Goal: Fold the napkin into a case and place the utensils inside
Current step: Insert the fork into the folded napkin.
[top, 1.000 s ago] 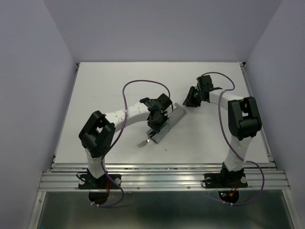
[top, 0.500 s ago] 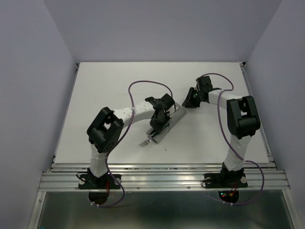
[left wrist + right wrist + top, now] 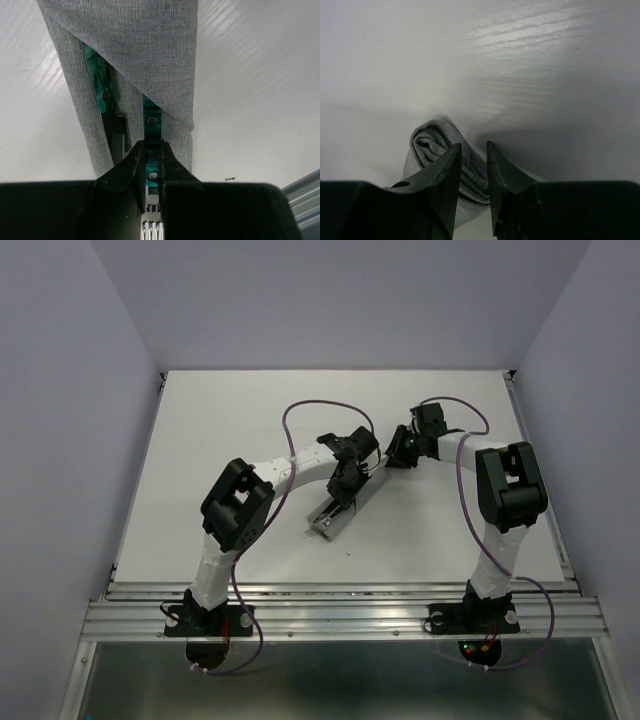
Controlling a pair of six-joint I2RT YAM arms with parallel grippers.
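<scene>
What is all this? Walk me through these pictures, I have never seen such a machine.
These are two robot arms bolted at the near edge of a white table. The wide picture comes from a camera fixed above and behind them. The other two come from a camera on each wrist, looking past that arm's own two fingers. On the table lies a napkin folded into a narrow grey case. The left gripper is closed on the teal handle of a fork, which lies partly inside the case with its tines sticking out. A second utensil, also teal-handled, lies in the case beside it. The right gripper sits at the case's far, bunched end. Whether it pinches the cloth, I cannot tell.
</scene>
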